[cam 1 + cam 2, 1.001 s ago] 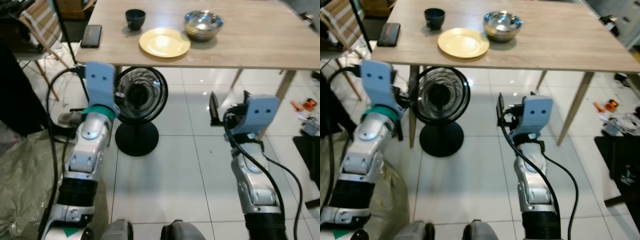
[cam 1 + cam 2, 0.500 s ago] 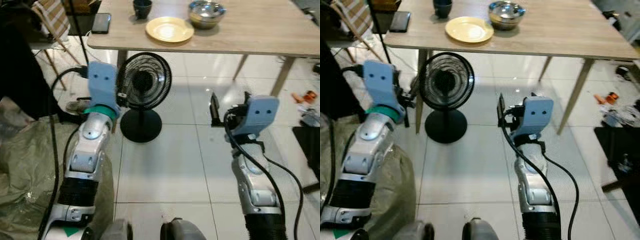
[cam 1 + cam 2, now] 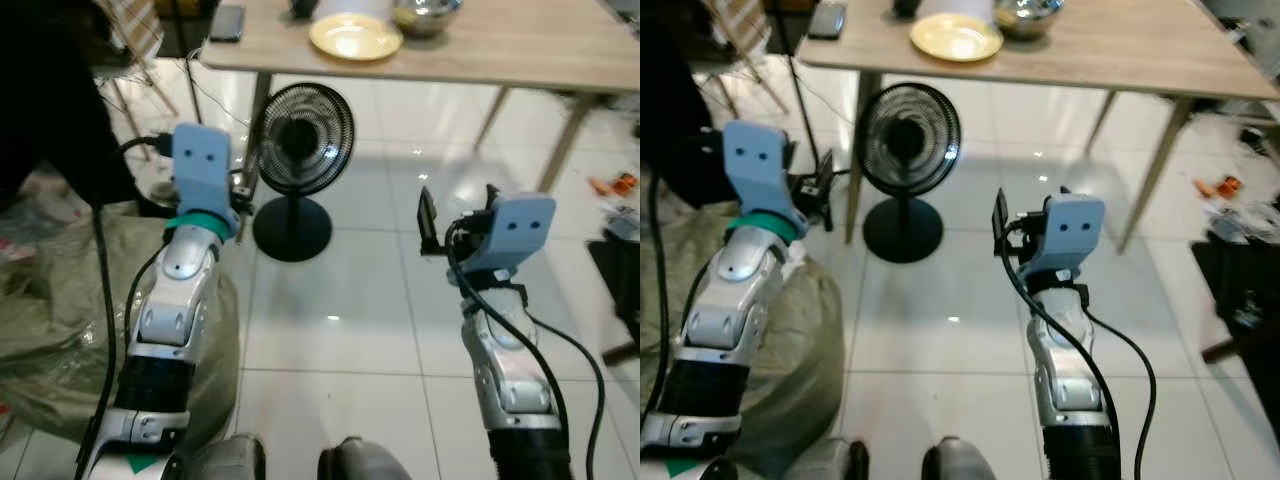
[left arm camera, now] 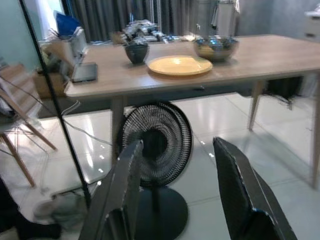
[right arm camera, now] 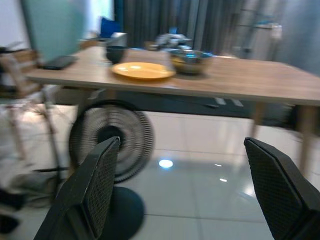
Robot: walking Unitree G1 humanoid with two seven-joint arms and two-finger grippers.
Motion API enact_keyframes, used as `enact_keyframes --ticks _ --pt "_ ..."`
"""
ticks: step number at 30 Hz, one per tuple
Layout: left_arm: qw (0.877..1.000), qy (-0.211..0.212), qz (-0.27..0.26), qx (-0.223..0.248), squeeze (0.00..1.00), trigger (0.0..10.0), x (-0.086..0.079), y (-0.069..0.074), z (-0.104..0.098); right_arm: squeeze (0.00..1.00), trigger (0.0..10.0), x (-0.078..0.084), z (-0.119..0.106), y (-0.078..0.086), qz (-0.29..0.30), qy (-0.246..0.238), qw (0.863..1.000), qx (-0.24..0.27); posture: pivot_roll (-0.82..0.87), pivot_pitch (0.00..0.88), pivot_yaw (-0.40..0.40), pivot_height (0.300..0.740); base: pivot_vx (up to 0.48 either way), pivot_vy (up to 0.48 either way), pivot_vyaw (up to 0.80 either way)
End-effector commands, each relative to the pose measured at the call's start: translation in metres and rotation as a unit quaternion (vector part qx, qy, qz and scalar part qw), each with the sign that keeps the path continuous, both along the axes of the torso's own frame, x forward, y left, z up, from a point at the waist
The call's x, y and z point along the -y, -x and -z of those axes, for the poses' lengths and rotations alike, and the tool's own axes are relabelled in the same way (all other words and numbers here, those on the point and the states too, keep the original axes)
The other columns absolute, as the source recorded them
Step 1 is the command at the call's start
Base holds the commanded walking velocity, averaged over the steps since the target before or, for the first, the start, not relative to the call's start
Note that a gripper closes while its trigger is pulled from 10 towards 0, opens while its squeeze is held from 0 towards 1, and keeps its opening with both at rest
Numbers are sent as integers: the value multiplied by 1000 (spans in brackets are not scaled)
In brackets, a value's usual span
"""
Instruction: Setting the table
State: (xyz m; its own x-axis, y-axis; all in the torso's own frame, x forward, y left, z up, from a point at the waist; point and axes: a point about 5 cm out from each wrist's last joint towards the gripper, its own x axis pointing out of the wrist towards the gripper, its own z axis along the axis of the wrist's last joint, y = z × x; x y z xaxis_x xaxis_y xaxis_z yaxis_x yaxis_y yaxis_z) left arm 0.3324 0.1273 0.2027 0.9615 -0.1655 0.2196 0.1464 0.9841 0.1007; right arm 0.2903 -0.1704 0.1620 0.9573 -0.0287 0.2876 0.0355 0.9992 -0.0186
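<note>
While both arms are held out over the tiled floor, the left gripper point(image 4: 175, 192) is seen spread wide, nothing between its fingers. A black fan point(image 3: 300, 140) stands under the wooden table point(image 3: 1120, 50). A yellow plate point(image 3: 355, 36) lies on the table beside a steel bowl point(image 4: 215, 48). The right gripper point(image 5: 187, 192) is spread wide, empty.

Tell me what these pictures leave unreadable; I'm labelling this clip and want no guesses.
- Dark cup: cut by the top edge in the eye views; its contents hidden by its rim in the wrist views.
- Steel bowl: contents hidden by its wall.
- Phone: screen too small to read.
- Right wrist view: motion blur smears the fan.
- Clutter behind the table: too small and dim.
</note>
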Motion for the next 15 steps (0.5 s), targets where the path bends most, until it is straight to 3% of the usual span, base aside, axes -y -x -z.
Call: enact_keyframes --ticks 1,15 --pt "1000 -5 -10 -9 0 10000 -5 1 5 0 10000 -2 3 1 -4 1 1000 -5 -9 28 -2 740 -285 0 0" --pt "1000 -4 -10 -9 0 10000 -5 1 5 0 10000 -2 3 1 -3 1 1000 -6 -12 32 -3 740 -289 0 0"
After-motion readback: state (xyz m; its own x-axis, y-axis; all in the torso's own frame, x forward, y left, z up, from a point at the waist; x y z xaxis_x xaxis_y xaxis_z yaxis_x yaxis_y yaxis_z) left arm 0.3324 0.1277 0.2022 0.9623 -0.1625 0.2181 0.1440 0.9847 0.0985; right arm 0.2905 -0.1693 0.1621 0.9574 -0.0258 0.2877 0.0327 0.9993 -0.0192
